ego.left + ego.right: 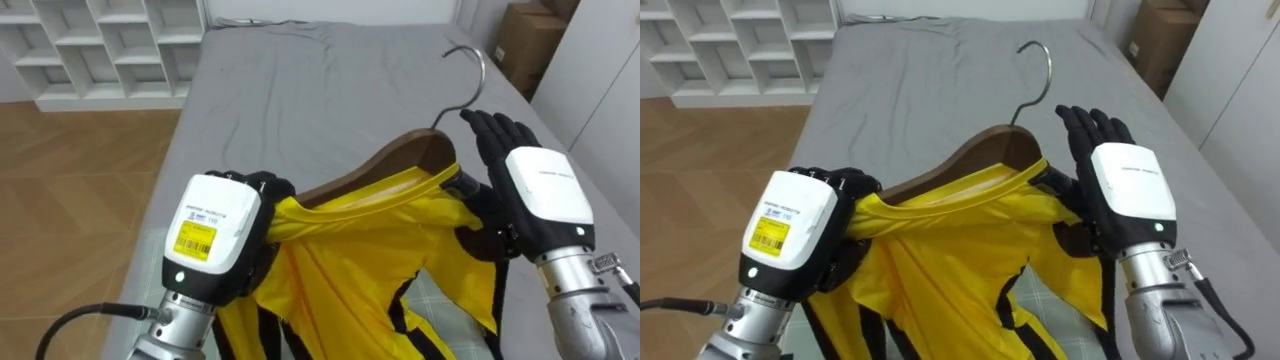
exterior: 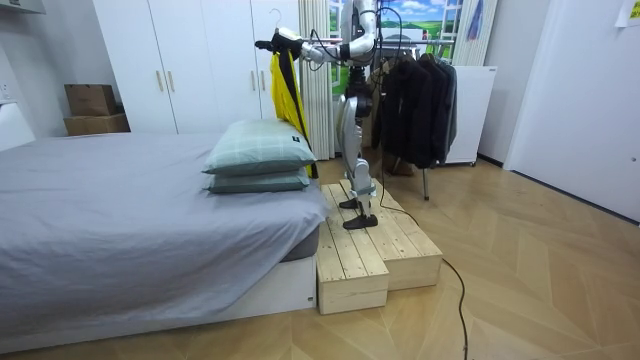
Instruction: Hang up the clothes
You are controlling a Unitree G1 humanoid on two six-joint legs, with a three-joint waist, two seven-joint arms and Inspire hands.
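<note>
Stands on a wooden step [image 2: 365,250] at the bed's [image 1: 330,80] side, a rack [image 2: 415,95] of dark coats just behind, arms raised. Holds a yellow garment [image 1: 360,240] on a wooden hanger [image 1: 400,158] out over the bed. Grips the hanger's left end, cloth and all, in the curled left hand [image 1: 215,235]. Rests the right hand [image 1: 540,190] against the right end, fingers straight, pointing up beside the free metal hook [image 1: 470,75]
</note>
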